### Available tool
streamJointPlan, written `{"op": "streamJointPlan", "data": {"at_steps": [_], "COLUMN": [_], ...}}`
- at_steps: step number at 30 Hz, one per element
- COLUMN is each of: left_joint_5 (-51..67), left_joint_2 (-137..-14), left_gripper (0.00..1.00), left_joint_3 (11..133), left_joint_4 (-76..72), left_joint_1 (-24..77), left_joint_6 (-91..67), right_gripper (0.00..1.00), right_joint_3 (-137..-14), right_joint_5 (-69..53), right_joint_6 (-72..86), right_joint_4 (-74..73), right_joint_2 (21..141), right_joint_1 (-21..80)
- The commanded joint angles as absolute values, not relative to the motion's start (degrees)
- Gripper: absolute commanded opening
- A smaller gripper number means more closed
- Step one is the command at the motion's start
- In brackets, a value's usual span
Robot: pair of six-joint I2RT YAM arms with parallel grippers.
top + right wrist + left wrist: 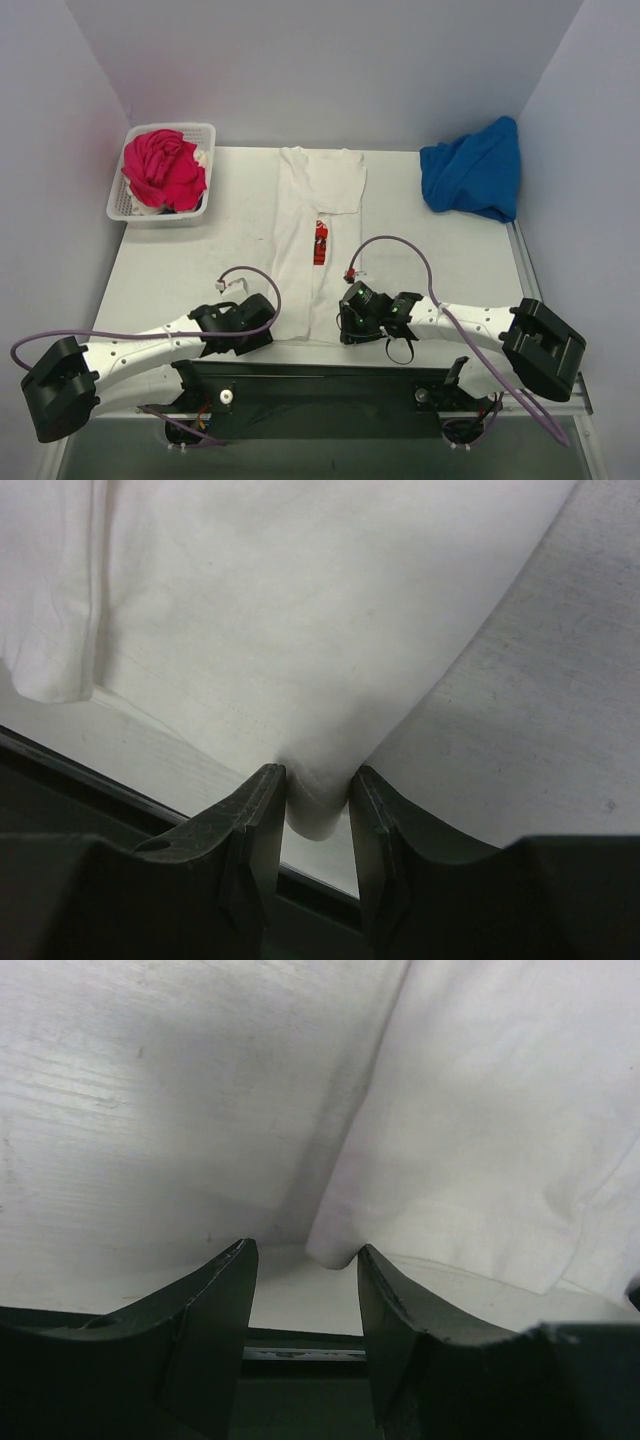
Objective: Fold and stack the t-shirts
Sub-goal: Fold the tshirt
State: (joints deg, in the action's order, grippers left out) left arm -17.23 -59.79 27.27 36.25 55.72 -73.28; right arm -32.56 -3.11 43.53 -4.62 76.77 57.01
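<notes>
The white t-shirt (303, 285) lies as a long narrow strip down the middle of the table, its red print (320, 243) near the middle of its width. My left gripper (268, 335) sits at its near left corner. In the left wrist view that gripper (302, 1252) is open, and the shirt's corner (335, 1252) pokes between the tips against the right finger (385, 1300). My right gripper (342, 328) is at the near right corner; the right wrist view shows this gripper (315, 780) part open around that bunched corner of the shirt (280, 630). A blue t-shirt (472, 170) is crumpled at the far right.
A white lattice basket (118, 205) at the far left holds a crumpled magenta-pink shirt (162, 168). The black base rail (320, 375) runs along the table's near edge just behind both grippers. White walls close in the table (180, 260) on three sides.
</notes>
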Motion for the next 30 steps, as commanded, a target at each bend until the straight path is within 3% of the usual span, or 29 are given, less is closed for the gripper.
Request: {"op": "streamJointPlan", "data": {"at_steps": [1, 19, 22, 27, 30], "left_joint_5": [-20.8, -20.3, -20.2, -20.7, -20.7], "left_joint_2": [-59.8, -64.3, -63.4, -58.1, -52.2], "left_gripper": [0.56, 0.56, 0.54, 0.38, 0.36], "left_joint_3": [25.8, 25.2, 24.8, 24.5, 24.3], "left_joint_4": [45.3, 32.2, 31.9, 34.1, 36.6], "left_joint_1": [55.9, 52.0, 52.0, 51.9, 52.0], "left_joint_6": [-75.7, -69.4, -69.3, -70.0, -70.5], "right_gripper": [0.33, 0.33, 0.33, 0.32, 0.32], "right_joint_3": [-29.2, -28.7, -28.8, -28.7, -28.8], "right_joint_5": [-2.1, -0.3, -0.2, -0.2, -0.2], "right_joint_6": [43.9, 46.4, 46.3, 46.6, 46.6], "right_joint_4": [-16.3, -18.4, -18.5, -18.6, -18.7], "right_joint_2": [80.2, 78.0, 78.4, 78.0, 78.4], "right_joint_1": [57.8, 57.8, 57.7, 57.8, 57.7]}}
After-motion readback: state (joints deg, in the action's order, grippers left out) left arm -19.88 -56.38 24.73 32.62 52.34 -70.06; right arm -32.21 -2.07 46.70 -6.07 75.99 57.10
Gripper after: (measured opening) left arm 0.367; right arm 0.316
